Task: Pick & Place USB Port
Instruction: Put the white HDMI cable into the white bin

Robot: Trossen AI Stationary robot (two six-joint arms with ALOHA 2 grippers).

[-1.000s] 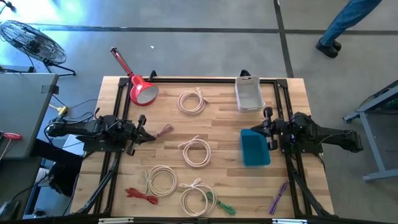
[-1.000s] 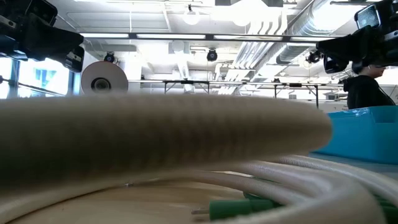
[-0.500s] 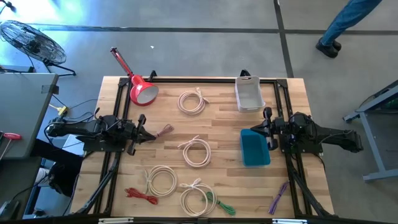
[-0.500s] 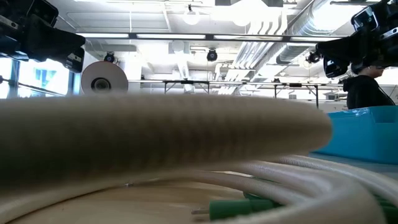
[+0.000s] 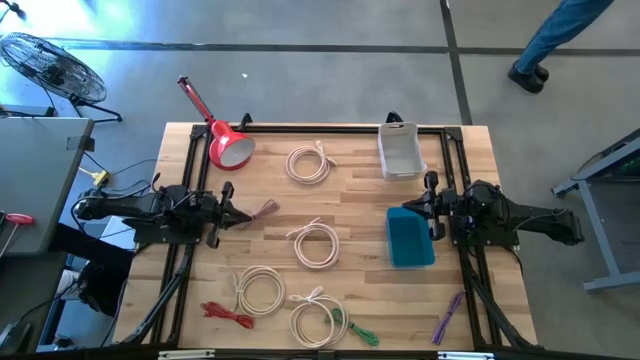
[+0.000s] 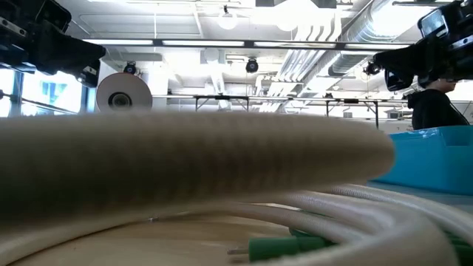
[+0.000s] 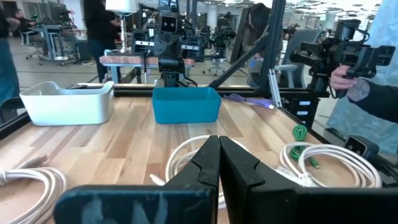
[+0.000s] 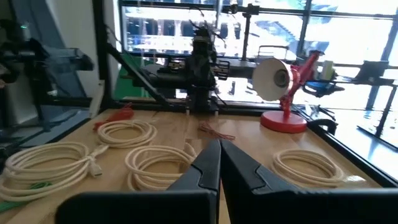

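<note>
Both arms sit at their own edges of the desk point(image 5: 360, 190), and neither carries anything. The left end effector point(image 5: 232, 212) hovers at the left side with its fingers pressed together, as its wrist view shows them meeting tip to tip. The right end effector point(image 5: 428, 205) waits at the right side, just beside the blue bin point(image 5: 410, 237), its fingers likewise pressed together.

The task's things appear to be the coiled white USB cables lying loose on the desk: the centre coil point(image 5: 317, 243) between the two arms, a far coil point(image 5: 309, 163) near the white bin point(image 5: 400, 150), and two near coils point(image 5: 260, 291) and point(image 5: 316, 320) at the front edge. No cable is in either bin yet, so the work looks barely begun.

The step in hand is probably a first reach. To do it well, the fingers should spread before descending, then straddle one bundled stretch of a coil rather than its hollow middle, where they would close on nothing. The centre coil seems the easiest target, being well apart from the others. The coil by the green wire point(image 5: 352, 328) risks dragging its neighbour along. A limp cable will sag and swing, so a slow lift and a clear path over the blue bin's wall would help.
</note>
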